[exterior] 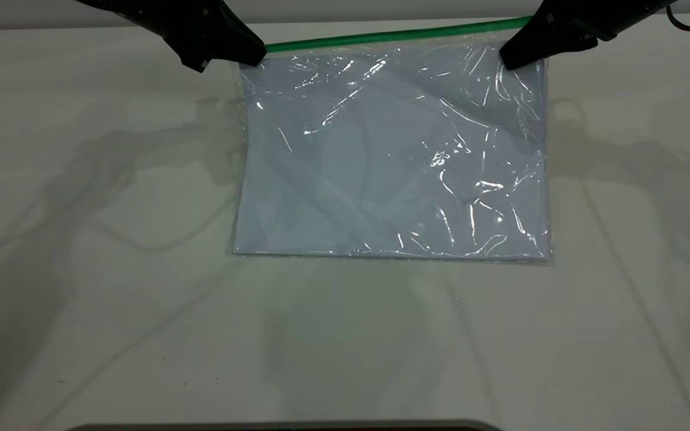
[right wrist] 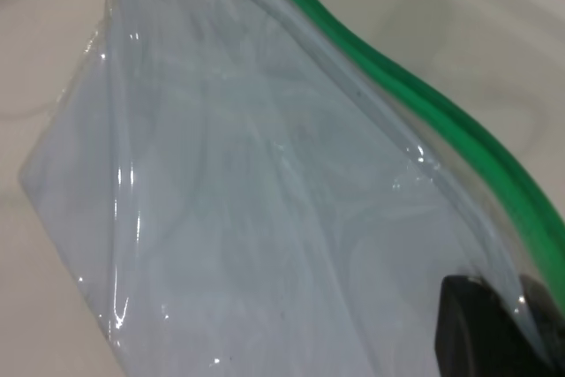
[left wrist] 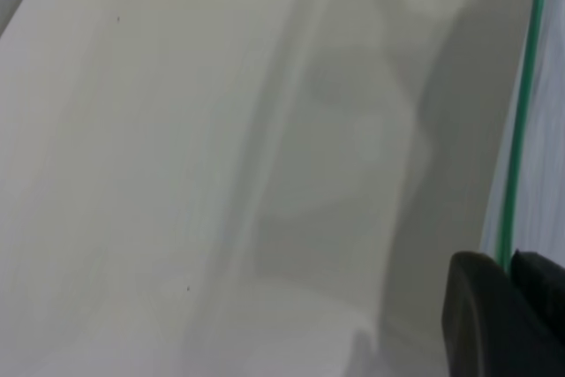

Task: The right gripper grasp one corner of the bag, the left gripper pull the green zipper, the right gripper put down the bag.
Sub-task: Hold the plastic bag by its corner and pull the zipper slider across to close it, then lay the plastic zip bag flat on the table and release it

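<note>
The bag (exterior: 393, 155), a clear pouch with white paper inside, is held up over the white table. The green zipper (exterior: 393, 36) runs along its far edge. My left gripper (exterior: 254, 57) is at the far left corner. In the left wrist view its jaws (left wrist: 512, 262) stand close together, with the green zipper (left wrist: 521, 112) running into the narrow gap between them. The slider tab is hidden there. My right gripper (exterior: 510, 58) is at the far right corner. In the right wrist view it (right wrist: 521, 293) is shut on the bag's film (right wrist: 247, 218), just inside the green zipper (right wrist: 424, 103).
The white table (exterior: 111, 269) stretches wide to both sides and in front of the bag. A dark curved rim (exterior: 285, 426) shows at the near edge. A black cable (exterior: 689, 24) loops at the far right, behind the right arm.
</note>
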Tool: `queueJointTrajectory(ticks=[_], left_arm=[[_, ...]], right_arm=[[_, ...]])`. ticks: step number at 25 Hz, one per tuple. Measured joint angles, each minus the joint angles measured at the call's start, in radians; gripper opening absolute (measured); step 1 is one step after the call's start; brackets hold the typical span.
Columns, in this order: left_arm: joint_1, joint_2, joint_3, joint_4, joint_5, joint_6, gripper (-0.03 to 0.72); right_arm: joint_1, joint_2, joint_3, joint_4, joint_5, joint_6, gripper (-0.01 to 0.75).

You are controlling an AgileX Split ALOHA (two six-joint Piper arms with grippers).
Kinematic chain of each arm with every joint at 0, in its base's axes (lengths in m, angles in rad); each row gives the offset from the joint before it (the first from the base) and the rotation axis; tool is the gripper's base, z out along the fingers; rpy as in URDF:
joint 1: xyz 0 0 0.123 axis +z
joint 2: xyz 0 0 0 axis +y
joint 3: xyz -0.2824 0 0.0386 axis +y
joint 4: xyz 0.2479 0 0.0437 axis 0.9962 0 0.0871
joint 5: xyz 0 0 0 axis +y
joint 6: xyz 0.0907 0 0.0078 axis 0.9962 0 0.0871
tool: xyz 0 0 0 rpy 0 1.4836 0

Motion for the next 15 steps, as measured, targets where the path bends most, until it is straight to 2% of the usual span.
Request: queueJointTrajectory(ticks=[4, 8, 12, 15], left_arm=[[0.002, 0.0, 0.0, 0.001, -0.001, -0.004, 0.055], [0.003, 0.0, 0.0, 0.002, 0.002, -0.009, 0.1], [0.011, 0.0, 0.0, 0.008, 0.0, -0.012, 0.242], [0.012, 0.0, 0.0, 0.008, 0.0, -0.019, 0.373]], right_arm=[[0.0, 0.0, 0.0, -0.002, -0.004, 0.001, 0.034], [-0.002, 0.0, 0.0, -0.009, -0.015, 0.007, 0.034], [-0.012, 0.0, 0.0, -0.018, -0.042, 0.028, 0.053], [-0.017, 0.0, 0.0, -0.014, -0.056, 0.048, 0.131]])
